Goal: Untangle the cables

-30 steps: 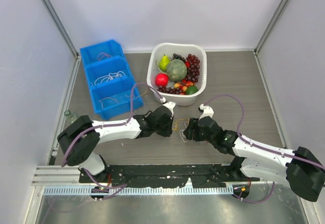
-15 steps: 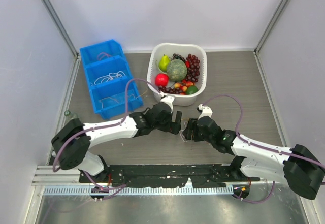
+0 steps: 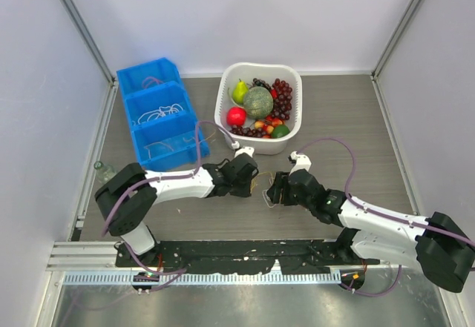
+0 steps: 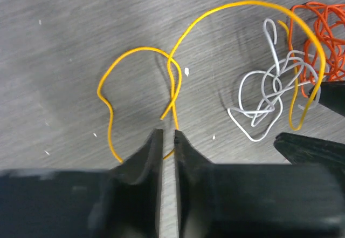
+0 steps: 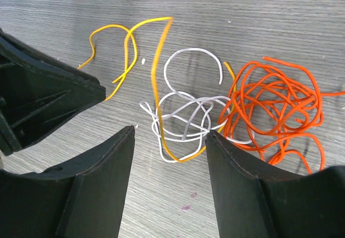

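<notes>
The cables lie in one tangle on the table between the two grippers (image 3: 261, 186). The yellow cable (image 4: 141, 48) makes wide loops, and one strand (image 5: 154, 76) runs through the knotted white cable (image 5: 188, 51) (image 4: 241, 89). The orange-red cable (image 5: 275, 108) (image 4: 323, 27) is a dense bundle at the far side, touching the white one. My left gripper (image 4: 168, 133) (image 3: 252, 182) is down on the table with its jaws almost together. A narrow gap shows between them, and the yellow cable crosses at their tips. My right gripper (image 5: 170, 131) (image 3: 271, 192) stands wide open just short of the white and yellow loops.
A white basket (image 3: 223, 104) of fruit stands behind the tangle. Blue bins (image 3: 159, 90) holding more cords sit at the back left. A small bottle (image 3: 102, 170) stands by the left wall. The two grippers face each other closely.
The left gripper opened wide and reached right, then drew back and narrowed its jaws around the yellow cable. The right gripper has barely moved.
</notes>
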{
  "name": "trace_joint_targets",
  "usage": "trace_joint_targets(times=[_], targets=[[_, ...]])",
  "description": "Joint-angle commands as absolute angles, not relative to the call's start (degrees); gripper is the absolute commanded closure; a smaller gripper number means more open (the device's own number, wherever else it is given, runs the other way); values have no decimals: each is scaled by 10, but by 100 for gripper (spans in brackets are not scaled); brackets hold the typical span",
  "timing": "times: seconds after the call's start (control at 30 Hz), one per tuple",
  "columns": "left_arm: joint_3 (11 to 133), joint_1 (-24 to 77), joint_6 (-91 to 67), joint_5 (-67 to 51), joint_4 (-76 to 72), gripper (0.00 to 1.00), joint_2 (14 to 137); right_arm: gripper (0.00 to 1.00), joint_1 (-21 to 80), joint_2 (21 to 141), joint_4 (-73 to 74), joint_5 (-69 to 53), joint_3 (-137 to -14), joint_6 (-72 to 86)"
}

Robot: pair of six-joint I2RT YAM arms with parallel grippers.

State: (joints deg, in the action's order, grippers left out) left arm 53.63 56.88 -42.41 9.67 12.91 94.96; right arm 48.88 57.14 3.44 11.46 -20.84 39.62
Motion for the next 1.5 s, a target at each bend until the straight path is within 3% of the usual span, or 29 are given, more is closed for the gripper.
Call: trace_joint_targets(times=[0.0,0.03,0.3,0.33,0.37,0.43,0.5,0.63,0.73,1.33,1.43,1.47], targets=[[525,570,-412,75,103,97,895,39,486,588,7,125,-223,394],[525,570,-405,82,105,100,882,39,486,591,7,122,-226,393],[498,577,-273,11,10,100,684,41,487,643,43,197,-260,412],[499,578,-264,19,10,100,658,44,487,651,47,209,-262,417],[501,578,-260,27,14,100,637,59,486,655,48,213,-265,416],[506,578,-251,46,23,100,596,71,486,656,50,215,-265,414],[515,577,-261,77,53,100,572,71,487,651,50,209,-264,410],[543,576,-305,134,142,47,598,66,488,622,35,165,-254,382],[524,575,-329,117,135,33,622,61,488,610,47,160,-257,370],[478,575,-352,40,58,21,664,66,492,623,4,95,-218,379],[475,575,-352,36,49,22,668,85,491,627,4,89,-218,380],[475,575,-350,34,47,21,669,98,492,627,4,84,-219,381]])
